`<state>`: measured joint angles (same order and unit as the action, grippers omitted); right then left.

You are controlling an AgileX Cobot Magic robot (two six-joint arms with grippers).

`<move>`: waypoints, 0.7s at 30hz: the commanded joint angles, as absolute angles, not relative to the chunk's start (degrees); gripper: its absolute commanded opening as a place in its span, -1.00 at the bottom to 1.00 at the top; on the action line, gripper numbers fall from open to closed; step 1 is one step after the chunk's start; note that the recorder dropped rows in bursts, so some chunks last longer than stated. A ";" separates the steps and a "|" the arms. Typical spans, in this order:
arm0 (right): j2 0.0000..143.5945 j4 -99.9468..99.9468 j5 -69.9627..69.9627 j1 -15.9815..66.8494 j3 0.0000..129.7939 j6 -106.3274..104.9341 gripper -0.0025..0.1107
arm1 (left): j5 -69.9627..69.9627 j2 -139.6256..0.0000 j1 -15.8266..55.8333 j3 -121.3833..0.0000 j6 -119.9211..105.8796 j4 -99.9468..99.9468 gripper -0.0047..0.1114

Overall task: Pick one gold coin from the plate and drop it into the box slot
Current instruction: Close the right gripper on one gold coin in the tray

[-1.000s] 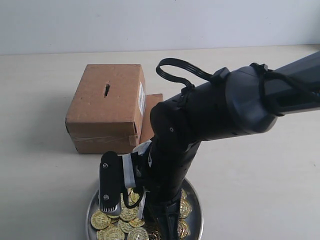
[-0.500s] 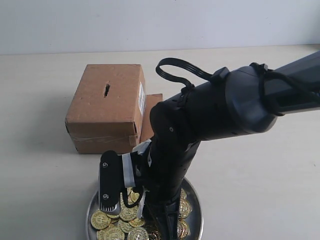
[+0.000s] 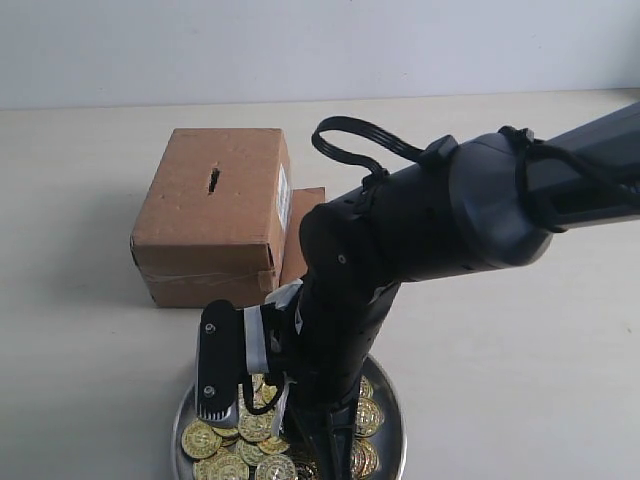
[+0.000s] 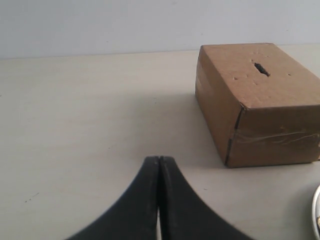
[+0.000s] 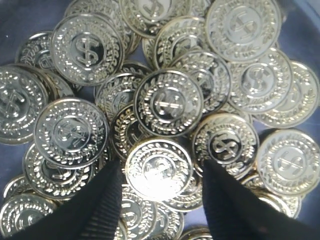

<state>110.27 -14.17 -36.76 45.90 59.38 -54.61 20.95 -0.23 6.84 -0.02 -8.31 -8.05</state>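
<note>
little has moved: the right arm has only shifted slightly over the plate (image 3: 396,437). right gripper (image 5: 161,175) is spread, its fingers (image 5: 102,202) flanking one coin (image 5: 159,167) in the heap (not pinched yet, i'd judge). so nothing is lifted; grip, carry and drop into the slot (image 3: 214,180) of the box (image 3: 215,225) remain. coins are thin, glossy, embossed discs that overlap. plate is polished metal, box matte cardboard. left gripper (image 4: 159,167) is closed on nothing, apart from the box.

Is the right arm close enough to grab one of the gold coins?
Probably yes. Its fingers are open on either side of a coin on top of the pile in the plate, and nothing else looks to be in the way.
</note>
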 commanded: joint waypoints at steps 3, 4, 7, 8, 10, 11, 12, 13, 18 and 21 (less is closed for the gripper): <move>111.28 -14.41 -36.33 45.99 59.78 -53.80 -0.12 | 20.38 0.00 7.09 0.00 -8.32 -8.17 -0.92; 111.28 -14.41 -36.05 45.99 59.78 -53.80 -0.12 | 20.38 0.00 7.09 0.00 -8.32 -8.17 -0.92; 111.28 -14.41 -35.79 45.99 59.78 -53.80 -0.12 | 20.38 0.00 7.09 0.00 -8.32 -8.17 -0.92; 111.28 -14.41 -35.79 45.99 59.78 -53.80 -0.12 | 20.38 0.00 7.09 0.00 -8.32 -8.17 -0.92; 111.28 -14.41 -35.68 45.99 59.78 -53.80 -0.14 | 20.38 0.00 7.09 0.00 -8.32 -8.17 -0.92; 111.28 -14.41 -35.68 45.99 59.78 -53.80 -0.16 | 20.38 0.00 7.09 0.00 -8.32 -8.17 -0.92; 111.28 -14.41 -35.68 45.99 59.78 -53.80 -0.17 | 20.38 0.00 7.09 0.00 -8.32 -8.17 -0.92; 111.28 -14.41 -35.68 45.99 59.78 -53.80 -0.19 | 20.38 0.00 7.09 0.00 -8.32 -8.17 -0.92; 111.28 -14.41 -35.68 45.99 59.78 -53.80 -0.32 | 20.38 0.00 7.09 0.00 -8.32 -8.17 -0.92; 111.28 -14.52 -35.68 45.99 59.78 -53.80 -0.42 | 20.38 0.00 7.09 0.00 -8.32 -8.17 -0.92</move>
